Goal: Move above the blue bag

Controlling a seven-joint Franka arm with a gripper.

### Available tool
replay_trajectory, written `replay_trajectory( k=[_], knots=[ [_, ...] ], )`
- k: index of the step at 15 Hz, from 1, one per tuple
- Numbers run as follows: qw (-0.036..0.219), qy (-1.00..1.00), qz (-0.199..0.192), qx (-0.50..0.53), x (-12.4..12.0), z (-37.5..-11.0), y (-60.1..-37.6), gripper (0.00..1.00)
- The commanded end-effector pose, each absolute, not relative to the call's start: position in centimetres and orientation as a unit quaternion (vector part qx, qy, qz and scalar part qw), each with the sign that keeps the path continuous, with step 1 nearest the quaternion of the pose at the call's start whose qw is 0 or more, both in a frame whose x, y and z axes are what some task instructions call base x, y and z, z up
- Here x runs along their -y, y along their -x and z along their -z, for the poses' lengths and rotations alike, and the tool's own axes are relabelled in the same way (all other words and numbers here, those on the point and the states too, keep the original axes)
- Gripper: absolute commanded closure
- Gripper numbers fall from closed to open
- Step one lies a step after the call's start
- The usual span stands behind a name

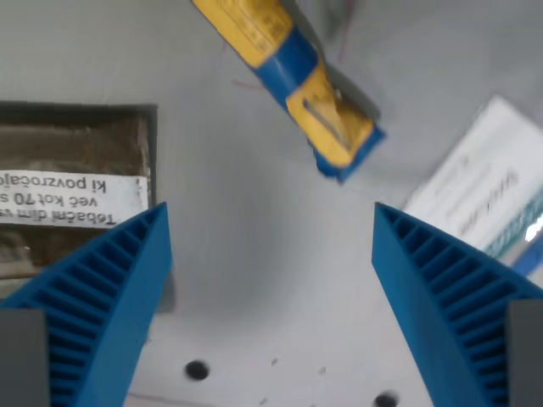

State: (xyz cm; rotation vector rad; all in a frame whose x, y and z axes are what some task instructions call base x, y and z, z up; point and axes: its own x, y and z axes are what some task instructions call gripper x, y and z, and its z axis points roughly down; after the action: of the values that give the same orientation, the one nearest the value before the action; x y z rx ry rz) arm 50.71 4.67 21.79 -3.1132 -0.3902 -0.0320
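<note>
Blue bag [293, 80] cut off above, gripper [271, 225] spread

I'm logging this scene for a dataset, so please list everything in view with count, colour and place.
Blue and yellow plastic bag: one, top centre, lying diagonally on the table.
Dark flat pack with a white printed label: one, brown-black, wrist view's left.
White printed packet with teal markings: one, wrist view's right edge, blurred.
Grey table surface: one, with dark holes near the bottom.
Pincer: one, two blue ribbed fingers, open, nothing between them.
</note>
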Motion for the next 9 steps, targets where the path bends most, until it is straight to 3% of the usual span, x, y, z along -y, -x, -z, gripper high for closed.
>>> replay_trajectory(
  k=[1, 9],
  knots=[
    [-0.013, 0.951, 0.002, 0.308, -4.8, -21.0, -52.1, 0.00],
    [-0.011, 0.912, 0.005, 0.410, -4.9, -18.5, -54.1, 0.00]
  ],
)
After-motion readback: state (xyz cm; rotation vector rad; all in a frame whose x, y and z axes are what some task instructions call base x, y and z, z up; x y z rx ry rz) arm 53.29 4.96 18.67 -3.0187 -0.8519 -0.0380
